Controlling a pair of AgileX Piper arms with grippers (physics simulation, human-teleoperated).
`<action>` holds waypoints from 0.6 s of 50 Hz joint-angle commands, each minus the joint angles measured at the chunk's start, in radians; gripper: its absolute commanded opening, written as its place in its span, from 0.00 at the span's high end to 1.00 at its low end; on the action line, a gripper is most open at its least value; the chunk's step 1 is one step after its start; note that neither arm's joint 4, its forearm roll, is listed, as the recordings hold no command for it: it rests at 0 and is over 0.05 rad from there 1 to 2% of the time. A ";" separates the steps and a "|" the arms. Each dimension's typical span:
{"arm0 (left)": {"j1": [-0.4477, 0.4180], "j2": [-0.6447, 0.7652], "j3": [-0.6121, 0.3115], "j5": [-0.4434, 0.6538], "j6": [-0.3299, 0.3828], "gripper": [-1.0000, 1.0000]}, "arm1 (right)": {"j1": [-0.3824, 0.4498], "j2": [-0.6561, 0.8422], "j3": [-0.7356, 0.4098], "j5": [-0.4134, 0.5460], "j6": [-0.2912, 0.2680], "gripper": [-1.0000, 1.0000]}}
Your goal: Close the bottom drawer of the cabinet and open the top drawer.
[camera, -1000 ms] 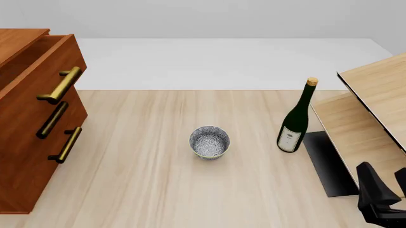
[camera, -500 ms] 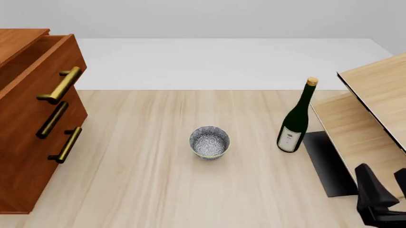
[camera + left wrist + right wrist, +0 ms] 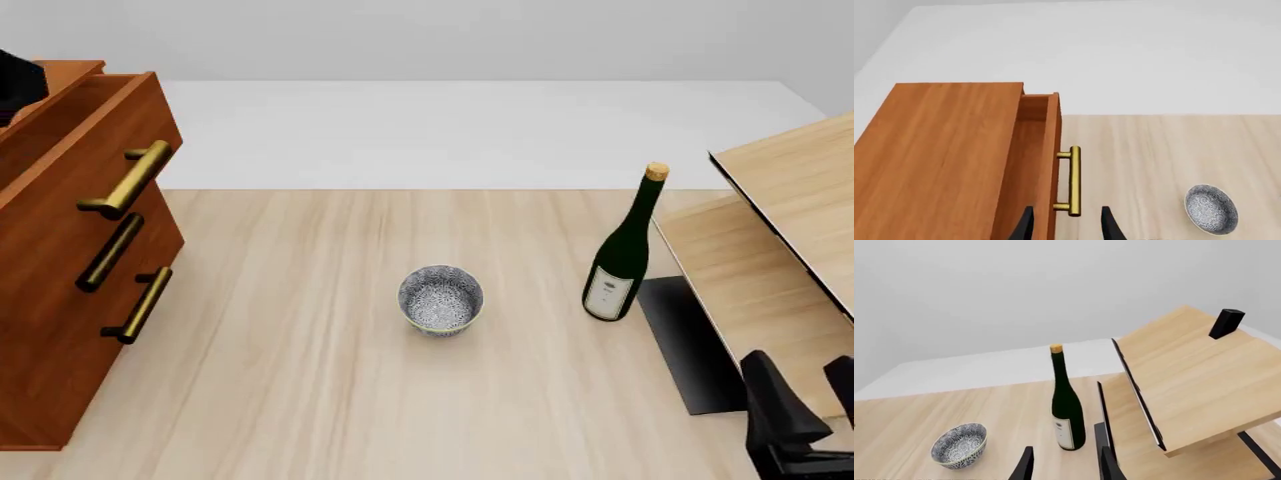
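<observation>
Since the earlier frames a dark part of the left arm has come in at the upper left of the front view, above the cabinet, and the right gripper has sunk slightly at the lower right. Top drawer stands pulled out; the bottom drawer sits flush. A patterned bowl at centre looks empty, a wine bottle stands right of it beside pale wood furniture. Left gripper is open, fingers still away from the top drawer's brass handle. Right gripper's fingers are parted, holding nothing.
</observation>
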State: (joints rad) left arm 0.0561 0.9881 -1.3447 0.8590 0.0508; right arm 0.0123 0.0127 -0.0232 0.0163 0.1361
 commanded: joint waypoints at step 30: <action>0.057 0.017 0.268 -0.140 -0.049 0.00 | 0.004 0.002 0.004 -0.004 -0.006 0.00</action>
State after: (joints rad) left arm 0.1215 1.0029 -1.1410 0.7528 0.0281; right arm 0.0169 0.0135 -0.0206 0.0140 0.1310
